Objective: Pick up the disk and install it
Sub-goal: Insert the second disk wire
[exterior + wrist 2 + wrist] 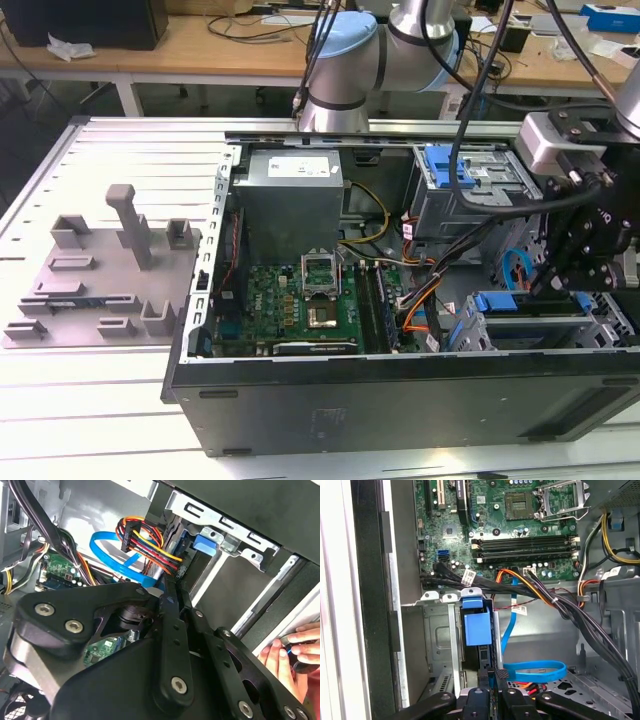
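Observation:
The disk [520,301] stands on edge in the lower drive cage [604,322] at the open computer case's right end in the exterior view, with its blue rail uppermost. My gripper [562,283] comes down onto the middle of the disk. In the first wrist view the black fingers [506,696] pinch the thin, blue-edged disk [487,659], which runs toward a blue tab [475,625] on the cage [440,630]. In the second wrist view the gripper [172,596] points at the cage's mouth [227,577], where the blue tab [205,542] at the other end shows.
Bundled cables [555,597] and a blue ribbon cable [535,671] run close beside the cage. A second cage with a blue tab [470,180], the power supply [290,195] and the motherboard [300,305] fill the case. A person's hand [300,647] rests outside the case wall. A grey fixture plate [95,270] lies left.

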